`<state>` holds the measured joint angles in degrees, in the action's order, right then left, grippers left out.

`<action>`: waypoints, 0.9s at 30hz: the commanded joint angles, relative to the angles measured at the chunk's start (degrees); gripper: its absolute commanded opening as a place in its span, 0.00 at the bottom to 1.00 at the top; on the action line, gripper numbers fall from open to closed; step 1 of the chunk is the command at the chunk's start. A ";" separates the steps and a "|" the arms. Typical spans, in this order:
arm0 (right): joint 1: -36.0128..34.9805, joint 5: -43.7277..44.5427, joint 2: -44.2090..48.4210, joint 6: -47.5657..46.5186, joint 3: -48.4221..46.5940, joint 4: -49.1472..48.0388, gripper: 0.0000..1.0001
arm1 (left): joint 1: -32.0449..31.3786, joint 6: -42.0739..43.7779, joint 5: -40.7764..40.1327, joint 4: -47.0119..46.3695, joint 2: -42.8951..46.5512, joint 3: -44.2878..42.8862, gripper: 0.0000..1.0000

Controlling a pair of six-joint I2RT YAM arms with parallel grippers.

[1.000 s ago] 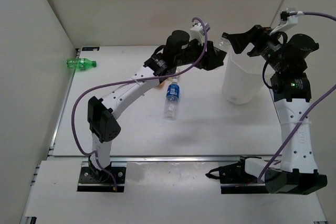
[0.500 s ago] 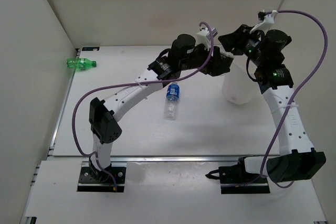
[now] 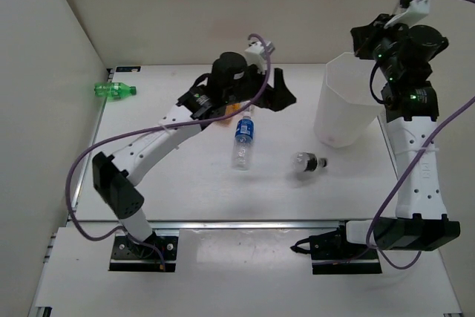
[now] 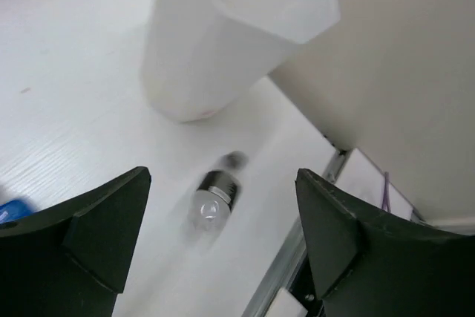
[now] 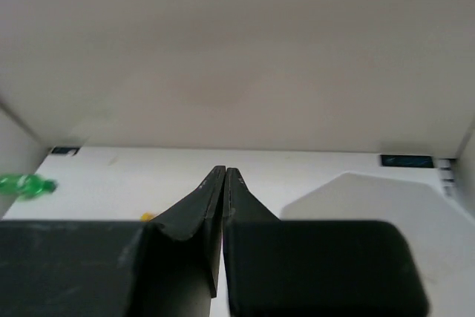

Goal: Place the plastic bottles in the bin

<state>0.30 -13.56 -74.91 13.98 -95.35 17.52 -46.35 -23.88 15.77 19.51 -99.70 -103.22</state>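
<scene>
Our left fingers (image 4: 96,228) have just opened, leaving the bottle (image 3: 308,162) on the desk (image 3: 185,191) beside the bin (image 3: 345,109), not in it; our right fingers (image 5: 200,213) have closed empty.

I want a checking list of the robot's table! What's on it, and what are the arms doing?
Surface: white table, no spills seen.
Job's things: tall white translucent plastic bin upright at far right. Three bottles lie outside it: a green bottle at far left, a clear blue-labelled bottle mid-table, and a clear black-capped bottle beside the bin.
Clutter: small orange thing half hidden under the left arm; cannot tell what it is.
Jaws: left jaws wide open, empty; right jaws shut, empty, raised beside the bin.
Cables: purple cables loop off both arms, clear of the bottles.
Surroundings: plain white walls; nothing else seen.
</scene>
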 commanded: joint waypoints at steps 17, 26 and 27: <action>-4.69 4.51 -3.31 -9.67 -2.91 8.58 0.00 | 10.32 -1.52 -2.22 4.74 8.03 12.17 0.88; -13.56 10.56 3.19 -11.08 5.79 17.18 0.99 | 11.98 -3.89 -12.15 7.65 17.15 21.30 0.99; -14.09 11.53 3.63 -10.56 5.53 18.85 1.00 | 12.50 -4.42 -13.65 8.26 19.52 23.65 0.99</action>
<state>-10.92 -6.26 -74.30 4.45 -89.80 33.08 -35.20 -26.94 8.51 25.34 -88.62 -82.28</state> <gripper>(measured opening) 0.994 0.987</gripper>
